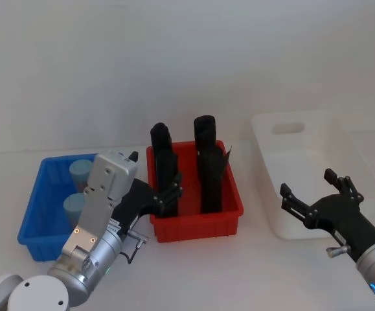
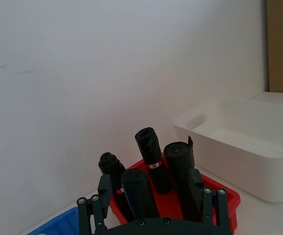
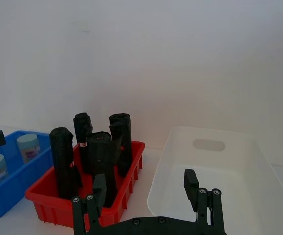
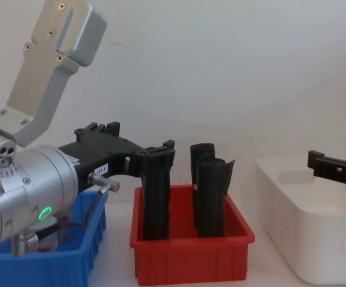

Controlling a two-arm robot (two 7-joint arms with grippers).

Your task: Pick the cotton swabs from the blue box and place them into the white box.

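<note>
Two cotton swabs jars with pale blue lids, one (image 1: 81, 172) behind the other (image 1: 74, 207), stand in the blue box (image 1: 41, 201) at the left; the right wrist view shows them too (image 3: 28, 146). My left gripper (image 1: 153, 172) hangs open and empty between the blue box and the red bin, its fingers (image 2: 104, 188) pointing toward the black rolls. The white box (image 1: 291, 123) sits at the right, holding nothing. My right gripper (image 1: 307, 183) hovers open and empty above that box's front edge (image 3: 165, 161).
A red bin (image 1: 200, 223) between the two boxes holds several tall black rolls (image 1: 205, 133) that stand well above its rim. A white wall closes the back of the table. Bare table lies in front of the bins.
</note>
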